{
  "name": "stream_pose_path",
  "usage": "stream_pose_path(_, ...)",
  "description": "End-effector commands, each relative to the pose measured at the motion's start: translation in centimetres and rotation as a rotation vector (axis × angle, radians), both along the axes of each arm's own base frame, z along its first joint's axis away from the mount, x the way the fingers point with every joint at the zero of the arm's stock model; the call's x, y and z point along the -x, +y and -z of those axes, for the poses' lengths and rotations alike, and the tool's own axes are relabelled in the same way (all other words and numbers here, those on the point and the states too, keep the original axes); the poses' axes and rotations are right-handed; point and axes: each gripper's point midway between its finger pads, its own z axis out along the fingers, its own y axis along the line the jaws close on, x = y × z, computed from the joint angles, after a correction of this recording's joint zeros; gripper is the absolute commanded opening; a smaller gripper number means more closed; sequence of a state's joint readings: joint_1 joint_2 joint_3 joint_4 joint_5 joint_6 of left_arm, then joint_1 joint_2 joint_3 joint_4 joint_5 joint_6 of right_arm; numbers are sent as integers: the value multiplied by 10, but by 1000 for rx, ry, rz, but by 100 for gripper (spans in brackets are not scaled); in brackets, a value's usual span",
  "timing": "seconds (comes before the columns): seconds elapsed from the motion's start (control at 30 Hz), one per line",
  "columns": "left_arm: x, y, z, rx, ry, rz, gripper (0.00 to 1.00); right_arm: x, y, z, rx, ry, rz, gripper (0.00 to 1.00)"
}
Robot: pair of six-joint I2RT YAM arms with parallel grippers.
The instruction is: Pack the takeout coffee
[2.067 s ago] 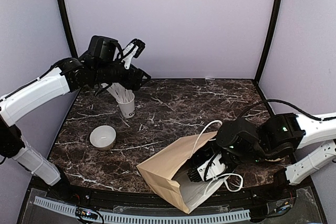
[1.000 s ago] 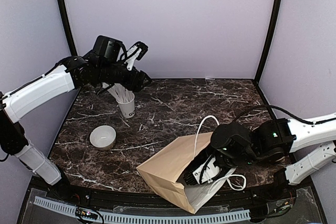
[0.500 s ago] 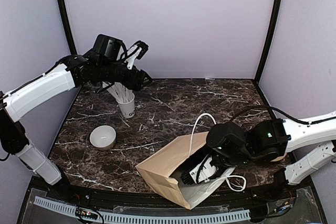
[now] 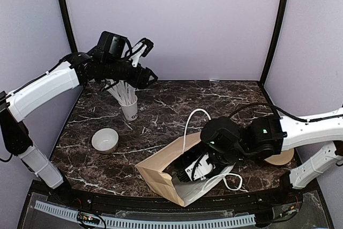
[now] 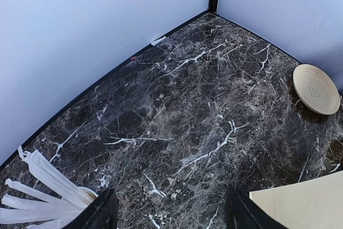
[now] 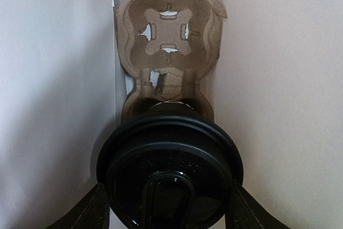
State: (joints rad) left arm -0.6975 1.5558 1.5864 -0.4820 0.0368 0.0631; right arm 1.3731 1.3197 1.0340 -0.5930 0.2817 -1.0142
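Note:
The takeout coffee [image 6: 169, 154] shows only in the right wrist view, its round black lid facing the camera. My right gripper [image 6: 167, 199] is shut on it, one finger against each side of the lid. Both are deep inside the brown paper bag [image 4: 158, 171], which lies on its side with its mouth toward the right arm. A moulded cardboard cup carrier [image 6: 169, 41] sits at the bag's far end, just beyond the cup. From above, my right gripper [image 4: 194, 169] is in the bag's mouth and the cup is hidden. My left gripper [image 4: 149, 76] hangs open and empty, high at the back left.
A white cup of white sticks [image 4: 129, 108] stands below the left gripper, and a white bowl [image 4: 105, 140] sits in front of it. A tan disc [image 5: 316, 88] lies at the right, partly behind the right arm. The bag's white handles [image 4: 194, 119] loop upward.
My right gripper has pushed leftward, deeper into the bag, with the cup. The bag has slid a little left and its handle has risen. The left arm has shifted slightly right.

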Motion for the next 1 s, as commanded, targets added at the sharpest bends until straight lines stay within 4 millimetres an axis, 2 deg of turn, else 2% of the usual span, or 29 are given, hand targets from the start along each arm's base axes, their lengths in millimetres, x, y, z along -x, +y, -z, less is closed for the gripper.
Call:
stream_pose_path(0.0,0,4,-13,13,-5,-6,71,-5,3,2,19,16,-1,48)
stream_pose_path(0.27,2,12,-19,8,-14,-20,71,-21,8,2,54,90,31,47)
stream_pose_path(0.47,12,24,-21,18,-29,-24,71,-32,11,5,135,182,56,46)
stream_pose_path(0.63,19,35,-14,21,-24,-33,71,-45,16,8,194,264,69,46)
stream_pose_path(0.83,26,53,-11,24,-27,-53,72,-57,18,22,326,363,77,45)
stream_pose_path(0.97,28,61,-6,21,-18,-63,72,-66,23,25,356,402,67,44)
